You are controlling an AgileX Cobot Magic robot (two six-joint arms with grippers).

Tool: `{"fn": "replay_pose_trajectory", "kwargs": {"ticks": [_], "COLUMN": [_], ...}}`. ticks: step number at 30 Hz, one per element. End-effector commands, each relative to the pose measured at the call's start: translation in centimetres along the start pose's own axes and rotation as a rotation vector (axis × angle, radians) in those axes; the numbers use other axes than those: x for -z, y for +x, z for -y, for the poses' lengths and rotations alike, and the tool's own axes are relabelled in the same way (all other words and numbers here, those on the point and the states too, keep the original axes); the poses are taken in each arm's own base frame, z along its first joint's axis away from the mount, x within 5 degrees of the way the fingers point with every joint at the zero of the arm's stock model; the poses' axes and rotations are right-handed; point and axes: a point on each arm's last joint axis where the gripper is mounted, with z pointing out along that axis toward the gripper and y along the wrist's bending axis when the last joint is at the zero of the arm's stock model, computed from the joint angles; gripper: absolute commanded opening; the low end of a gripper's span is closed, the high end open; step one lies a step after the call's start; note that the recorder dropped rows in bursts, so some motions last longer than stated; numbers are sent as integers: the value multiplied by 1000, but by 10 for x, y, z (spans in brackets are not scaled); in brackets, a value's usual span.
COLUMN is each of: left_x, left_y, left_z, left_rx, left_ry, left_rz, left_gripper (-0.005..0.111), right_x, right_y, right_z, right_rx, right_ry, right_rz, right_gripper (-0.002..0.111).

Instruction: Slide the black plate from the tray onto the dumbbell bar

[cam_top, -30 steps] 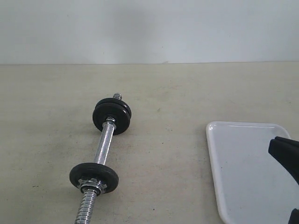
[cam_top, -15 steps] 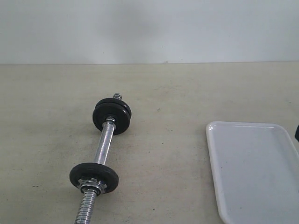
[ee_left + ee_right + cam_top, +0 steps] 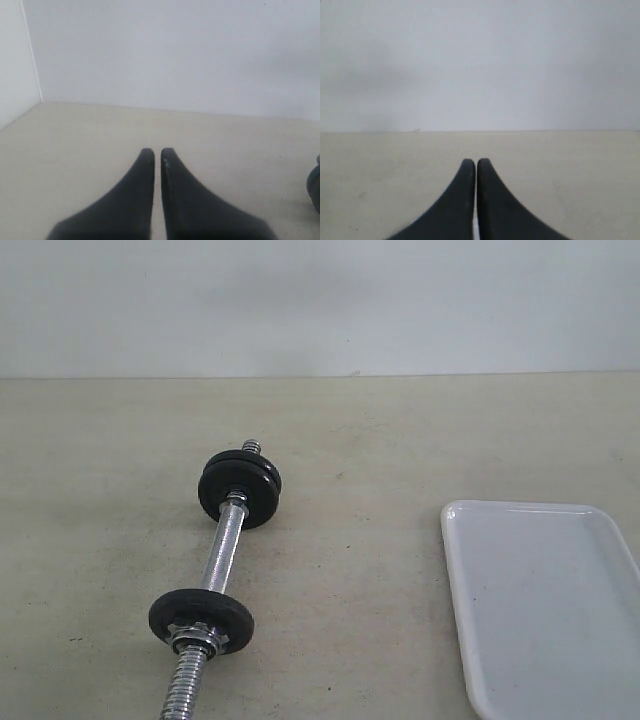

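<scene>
A plain white wall (image 3: 320, 300) backs a matte beige tabletop (image 3: 400, 440) with faint scuffs. My left gripper (image 3: 156, 152) has its two tapered, smooth black fingers drawn together with only a thin slit between them, and they grip nothing. My right gripper (image 3: 473, 162) has its fingers pressed tip to tip, likewise with nothing in them. On the table lies one dumbbell bar (image 3: 222, 555), a slim chrome rod, smooth in the middle and threaded at the ends. I count three round black discs on it: a pair of black plates (image 3: 240, 488) pressed together at the far end and a single black plate (image 3: 201, 616) at the near end, with a silver nut (image 3: 195, 638) against it. One dark disc edge (image 3: 315, 187) shows ahead of my left jaws and off to one side, well apart from the tips. One glossy white tray (image 3: 455, 530), rectangular with rounded corners and a low rim, lies apart from the bar.
</scene>
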Motion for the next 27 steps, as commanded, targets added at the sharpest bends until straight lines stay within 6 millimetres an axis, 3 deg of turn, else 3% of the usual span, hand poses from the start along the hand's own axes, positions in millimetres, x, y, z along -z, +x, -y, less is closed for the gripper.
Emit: {"fn": "replay_pose_trajectory", "kwargs": {"ticks": [1, 11, 27], "left_x": [4, 11, 11], "left_y": [-1, -5, -5], "left_z": [-2, -3, -2], "left_rx": [24, 34, 33], "left_ry": [-22, -18, -14], "left_rz": [37, 115, 116], "left_gripper": [4, 4, 4], "right_x": [10, 32, 33], "right_y": [-6, -17, -18], "right_z": [4, 3, 2], "right_rx": [0, 7, 7], "right_ry": [51, 52, 52], "right_rz": [96, 277, 285], "right_gripper": [0, 0, 0]}}
